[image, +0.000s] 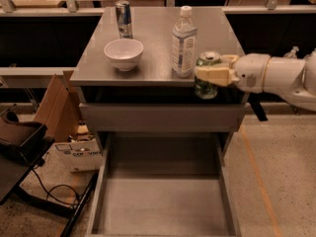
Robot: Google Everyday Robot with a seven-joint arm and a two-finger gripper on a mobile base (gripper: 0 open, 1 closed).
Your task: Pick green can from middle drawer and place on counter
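The green can (pixel 207 75), short with a silver top, is held in my gripper (pixel 213 75), whose cream fingers are shut around its middle. The can hangs in the air at the front right edge of the grey counter (pixel 158 38), its top just above the counter's level and its base below the edge. My white arm reaches in from the right. The middle drawer (pixel 163 201) is pulled out below, its grey floor bare.
On the counter stand a white bowl (pixel 123 53), a clear water bottle (pixel 183 42) close to the left of the can, and a tall silver-and-blue can (pixel 123 19) at the back. A cardboard box (pixel 54 107) and cables lie on the floor at left.
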